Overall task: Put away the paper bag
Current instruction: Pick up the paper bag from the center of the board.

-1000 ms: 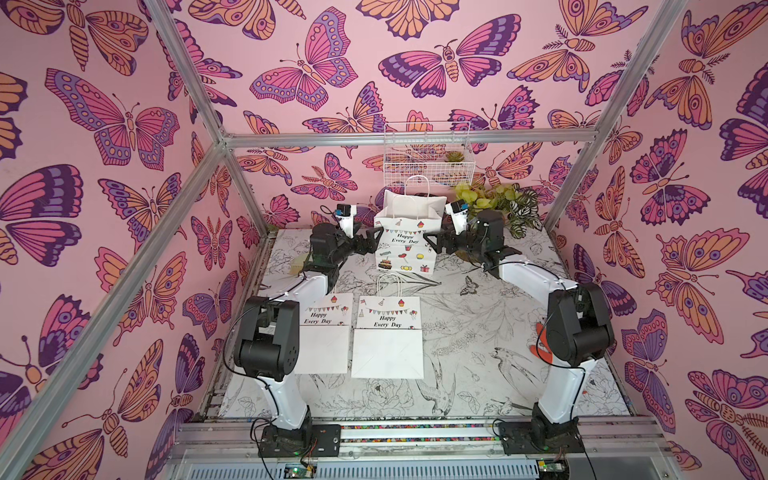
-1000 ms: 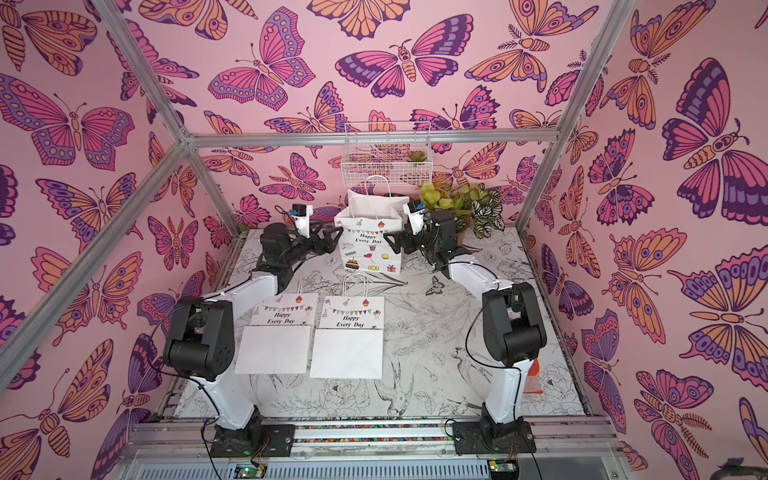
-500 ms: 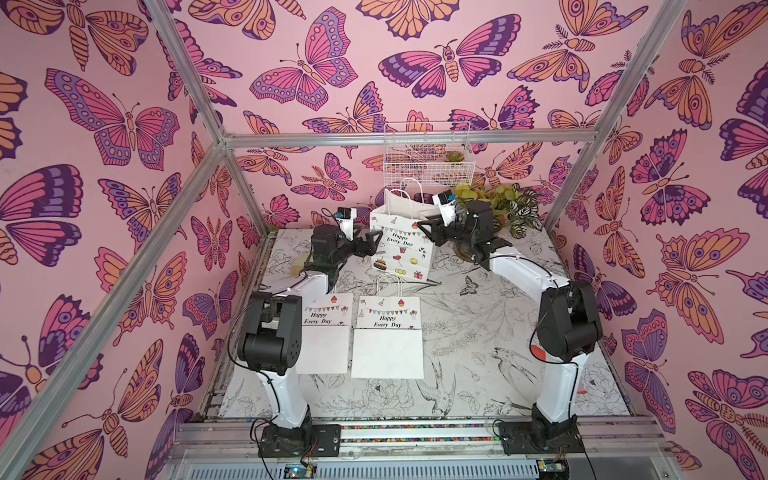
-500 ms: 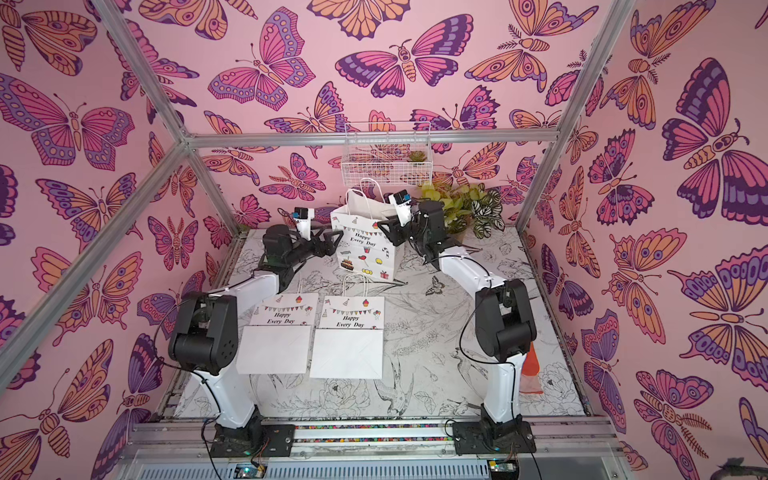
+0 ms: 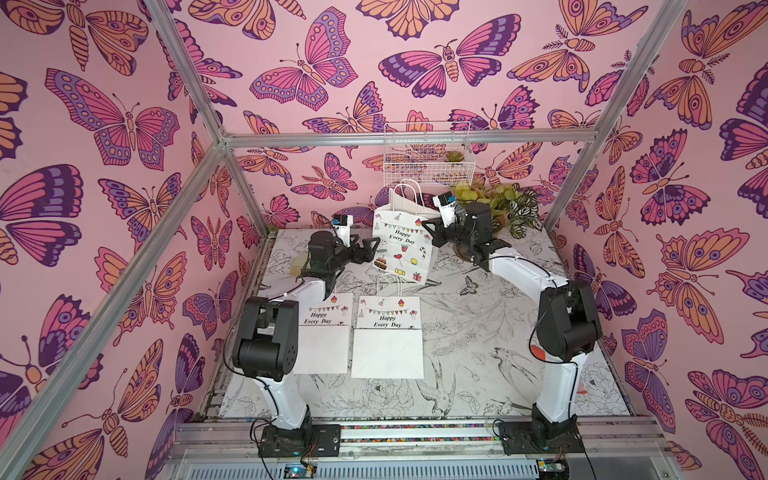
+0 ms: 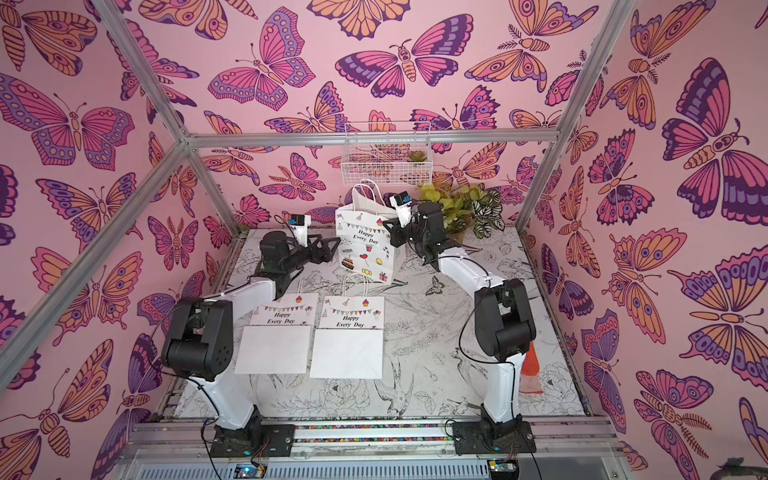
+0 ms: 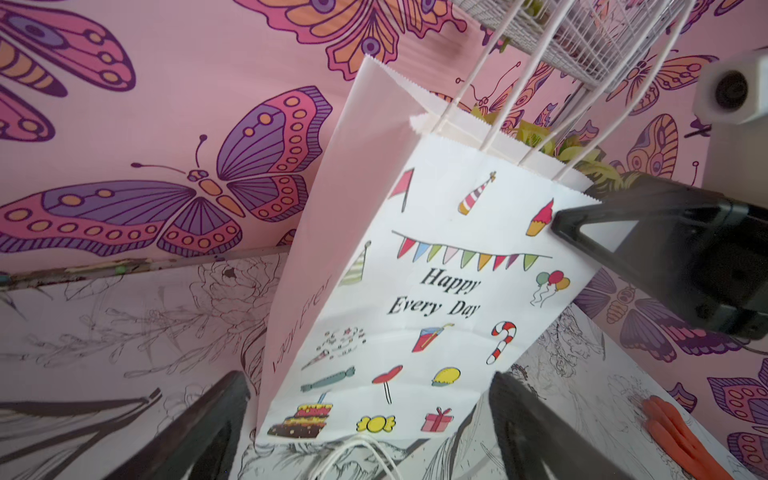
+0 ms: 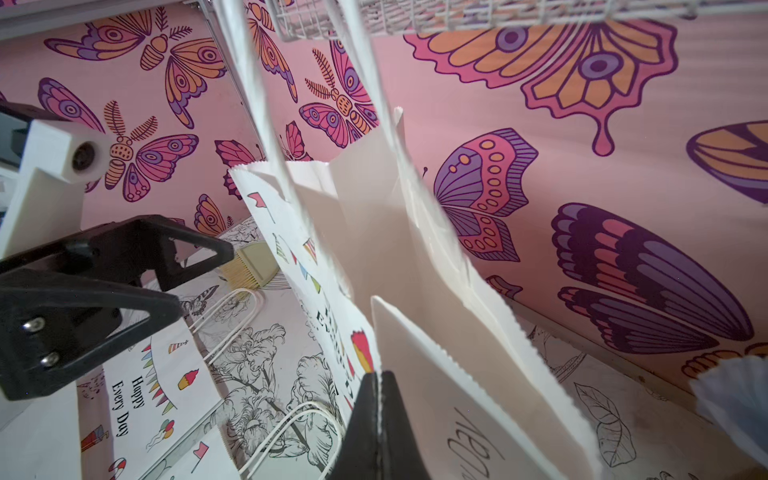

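A white paper bag [image 5: 401, 249] [image 6: 368, 249] printed "Happy Every Day" stands open and tilted at the back middle of the table, handles up. My right gripper [image 5: 429, 227] [image 6: 391, 230] [image 8: 377, 376] is shut on the bag's top edge at its right corner; the wrist view shows the paper pinched between the closed fingers. My left gripper [image 5: 371, 250] [image 6: 332, 247] [image 7: 368, 376] is open beside the bag's lower left side. In the left wrist view the bag's printed face [image 7: 436, 291] lies between the spread fingers.
Two flat folded bags [image 5: 324, 332] [image 5: 388, 332] lie in front of the arms. A white wire basket [image 5: 428, 153] hangs on the back wall just above the bag's handles. A leafy plant [image 5: 507, 203] stands back right, an orange glove [image 6: 532, 370] lies front right, and a brush [image 8: 249, 266] lies back left.
The right gripper has closed on the bag's top edge and risen. The bag has gone from upright between both grippers to tilted. The left gripper stays open.
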